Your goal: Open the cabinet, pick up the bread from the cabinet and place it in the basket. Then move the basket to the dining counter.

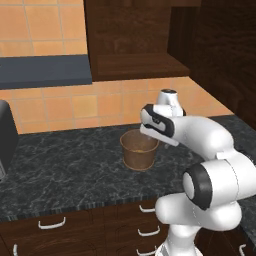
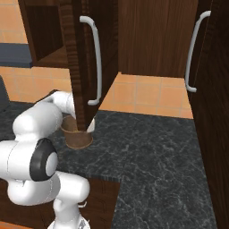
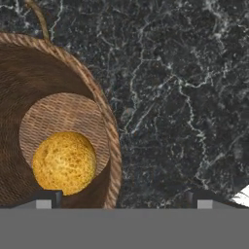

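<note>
One round bread [image 3: 64, 163], golden and porous, lies on the woven bottom of the basket [image 3: 109, 131], close to the wall on one side. The basket [image 1: 139, 149] stands upright on the black marbled worktop [image 1: 65, 170], near the tiled wall, and its thin hoop handle [image 3: 40, 19] hangs down outside the rim.

The gripper [image 3: 125, 197] hangs above the basket rim, looking straight down. Its jaws stand wide apart: one fingertip [image 3: 48, 197] is over the inside of the basket, the other over the bare worktop beside it. Nothing is between them, so the hand holds nothing.

From the left base view, the white arm bends over the worktop and its wrist covers the far right part of the basket rim. In the right base view the cabinet [image 2: 85, 58] door stands open, with its long silver bar handle [image 2: 95, 62] toward the camera, and the door edge hides part of the basket [image 2: 77, 136] behind it. The shelf inside the cabinet [image 1: 140, 65] looks bare.
</note>
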